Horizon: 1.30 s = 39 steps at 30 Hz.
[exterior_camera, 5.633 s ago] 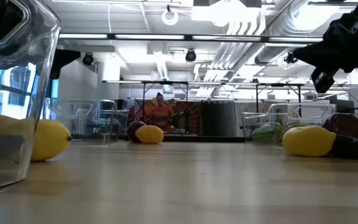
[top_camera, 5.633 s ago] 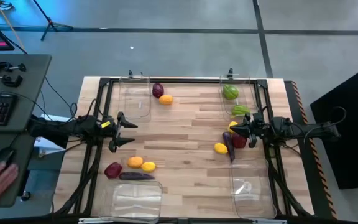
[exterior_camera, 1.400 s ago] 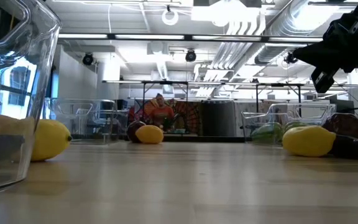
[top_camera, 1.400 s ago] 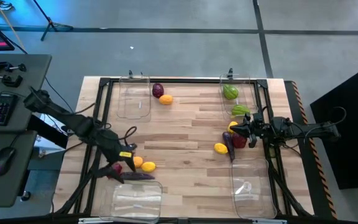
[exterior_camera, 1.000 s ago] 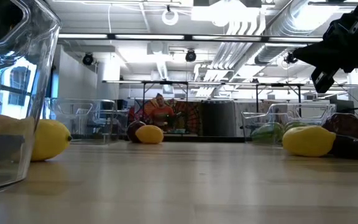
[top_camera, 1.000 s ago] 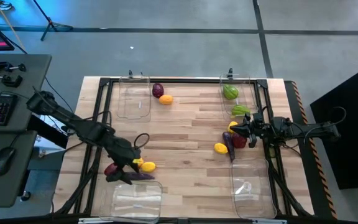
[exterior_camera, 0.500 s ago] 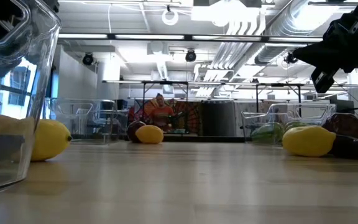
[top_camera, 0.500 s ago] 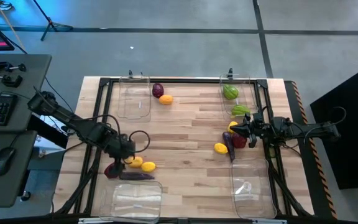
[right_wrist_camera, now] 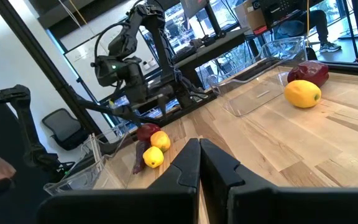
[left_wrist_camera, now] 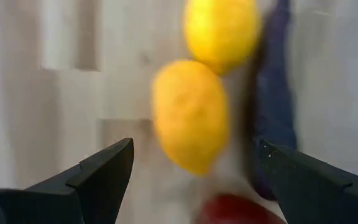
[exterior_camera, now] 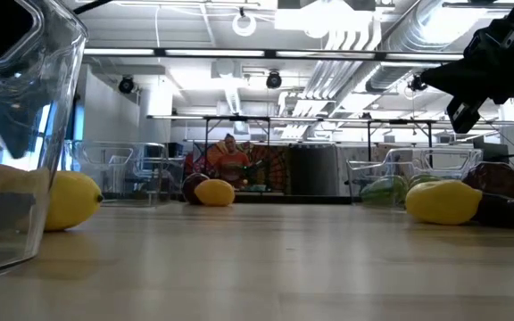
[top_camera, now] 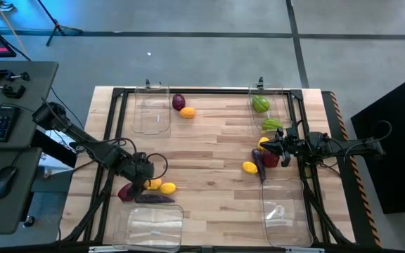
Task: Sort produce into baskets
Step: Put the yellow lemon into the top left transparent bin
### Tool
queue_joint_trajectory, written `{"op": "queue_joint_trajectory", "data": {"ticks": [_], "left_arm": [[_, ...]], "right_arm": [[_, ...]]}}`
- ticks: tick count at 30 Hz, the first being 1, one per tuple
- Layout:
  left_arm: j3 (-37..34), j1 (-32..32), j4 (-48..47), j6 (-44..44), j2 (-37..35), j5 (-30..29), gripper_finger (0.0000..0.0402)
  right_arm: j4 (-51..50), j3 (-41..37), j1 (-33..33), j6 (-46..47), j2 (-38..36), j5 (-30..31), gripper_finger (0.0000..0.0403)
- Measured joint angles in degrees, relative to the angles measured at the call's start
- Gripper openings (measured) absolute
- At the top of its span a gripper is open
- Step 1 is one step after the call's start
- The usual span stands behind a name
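Observation:
My left gripper (top_camera: pixel 143 178) is open and points down over an orange piece (top_camera: pixel 152 184) at the near left. In the left wrist view its fingers (left_wrist_camera: pixel 107 168) stand on either side of that piece (left_wrist_camera: pixel 188 115), apart from it. A yellow piece (top_camera: pixel 168 187), a dark red lump (top_camera: pixel 126 192) and a long purple piece (top_camera: pixel 155 199) lie beside it on the table. My right gripper (top_camera: pixel 264 147) is shut and empty at the right, over a cluster of yellow (top_camera: pixel 249 167), purple (top_camera: pixel 259 163) and dark red (top_camera: pixel 271 159) pieces.
Four clear bins stand at the near left (top_camera: pixel 150 225), far left (top_camera: pixel 152 111), far right (top_camera: pixel 281 95) and near right (top_camera: pixel 283 211). A green piece (top_camera: pixel 261 104) lies in the far right bin, and another (top_camera: pixel 271 124) lies by it. A dark red piece (top_camera: pixel 178 102) and an orange piece (top_camera: pixel 187 112) lie at the far middle.
My left gripper has moved a little toward the near left bin and gone down over the orange piece. Its dark shape now shows behind the near left bin in the low view. The produce has not moved.

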Motion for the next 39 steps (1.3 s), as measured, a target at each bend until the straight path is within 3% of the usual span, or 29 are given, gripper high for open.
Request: {"op": "queue_joint_trajectory", "data": {"ticks": [9,24,28,32,39], "left_arm": [[0.03,-0.22,2.95,4.72,1.19,-1.52,0.0333],[0.05,0.01,7.33,7.83,17.65,-1.29,0.0333],[0.27,0.28,7.75,8.33,18.81,-1.13,0.0327],[0.01,0.26,7.83,8.31,17.11,-4.07,0.0296],[0.07,1.36,3.55,8.15,8.54,-10.3,0.0191]], "right_arm": [[-0.01,-0.01,-0.01,0.0,0.01,0.0,0.0],[-0.01,0.0,0.01,0.0,0.01,0.0,0.0],[-0.01,-0.01,0.01,0.0,0.02,0.0,0.0],[-0.01,0.0,-0.01,0.0,0.01,0.0,0.0],[0.0,0.0,-0.01,0.0,0.02,0.0,0.0]]}}
